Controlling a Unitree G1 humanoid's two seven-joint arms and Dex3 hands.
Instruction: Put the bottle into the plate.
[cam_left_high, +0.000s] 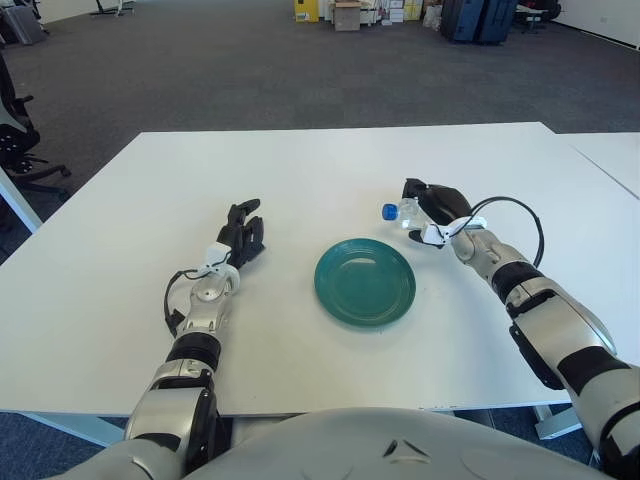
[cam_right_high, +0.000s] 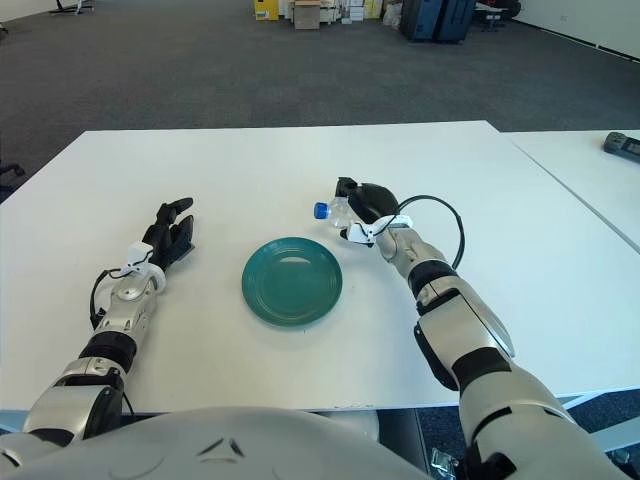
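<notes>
Clear plastic bottle with a blue cap lies sideways in the right hand, whose fingers close around its body, beyond the round green plate on the white surface. The grip looks deep, so the bottle should not slip.

From the right eye view, the left hand shows loosely open, left of the plate; a sideways bottle may roll off.
</notes>
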